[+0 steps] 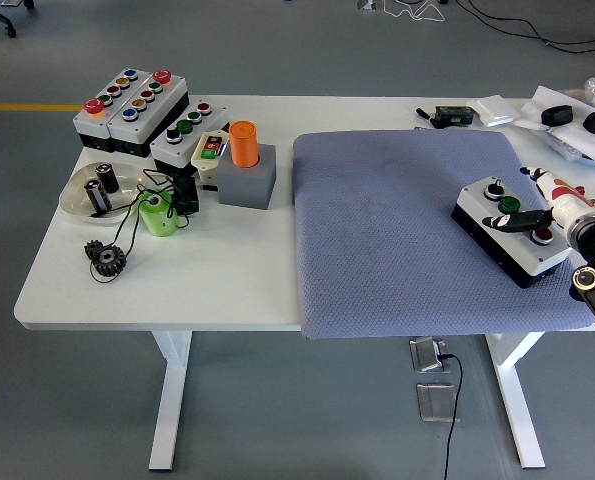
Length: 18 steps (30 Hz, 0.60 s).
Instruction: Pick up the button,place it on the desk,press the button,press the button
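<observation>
A white-topped black button box (522, 250) lies on the blue-grey mat (387, 230) at the right. It carries a black knob (494, 188), a green button (509, 204) and a red button (543, 236). My right hand (569, 208) comes in from the right edge. Its black finger (517, 217) stretches left over the box top, just below the green button, with its tip near the box's left edge. A white and red finger (549, 184) points up-left beside the box. The hand holds nothing. My left arm is out of view.
At the table's left stand several other button boxes (132, 105), an orange cylinder in a grey block (245, 165), a dish with parts (102, 190), a green cup (157, 215) and a black gear (105, 258). Bags and black items (567, 120) lie at the far right.
</observation>
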Available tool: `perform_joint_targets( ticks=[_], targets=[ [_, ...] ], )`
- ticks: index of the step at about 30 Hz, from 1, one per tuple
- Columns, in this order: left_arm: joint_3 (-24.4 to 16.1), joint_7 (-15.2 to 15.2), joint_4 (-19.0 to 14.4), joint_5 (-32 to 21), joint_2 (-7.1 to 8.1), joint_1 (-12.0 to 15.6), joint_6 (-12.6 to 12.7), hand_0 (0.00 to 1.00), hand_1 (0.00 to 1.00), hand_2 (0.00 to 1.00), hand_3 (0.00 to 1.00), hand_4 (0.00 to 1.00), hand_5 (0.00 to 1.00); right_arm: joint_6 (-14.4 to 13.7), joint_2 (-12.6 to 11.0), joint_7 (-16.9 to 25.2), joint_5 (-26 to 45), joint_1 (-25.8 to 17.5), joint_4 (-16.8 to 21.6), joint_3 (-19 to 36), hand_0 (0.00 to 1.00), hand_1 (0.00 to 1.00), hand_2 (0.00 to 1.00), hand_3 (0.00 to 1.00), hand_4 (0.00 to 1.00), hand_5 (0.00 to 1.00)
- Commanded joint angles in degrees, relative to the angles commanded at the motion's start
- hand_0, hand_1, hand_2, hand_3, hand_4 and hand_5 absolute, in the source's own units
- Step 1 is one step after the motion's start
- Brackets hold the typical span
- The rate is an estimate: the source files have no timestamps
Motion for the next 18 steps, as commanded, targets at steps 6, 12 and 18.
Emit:
perform_joint_targets(
  ticks=[6, 12, 18],
  targets=[
    [-1.4, 0.0, 0.0, 1.1, 0.00, -0.2, 0.2, 0.668, 0.728, 0.752, 0.544, 0.339, 0.965, -0.8, 1.7, -1.4, -1.8, 1.5, -2.2, -1.3, 0.997, 0.957, 0.998, 0.998, 0.925, 0.290],
    [-0.1, -0.2, 0.0, -0.2, 0.00, -0.3, 0.0, 0.668, 0.728, 0.752, 0.544, 0.339, 0.966, -2.8, 2.8, -2.4, -5.7, 2.5, -5.3, -2.1, 0.996, 0.951, 0.998, 0.998, 0.921, 0.286],
    [0.2, -0.2, 0.0, -0.5, 0.00, -0.2, 0.1, 0.668, 0.728, 0.752, 0.542, 0.338, 0.960, -2.7, 3.3, -2.8, -5.9, 2.6, -6.5, -2.8, 0.994, 0.948, 0.998, 0.998, 0.922, 0.290]
  ],
)
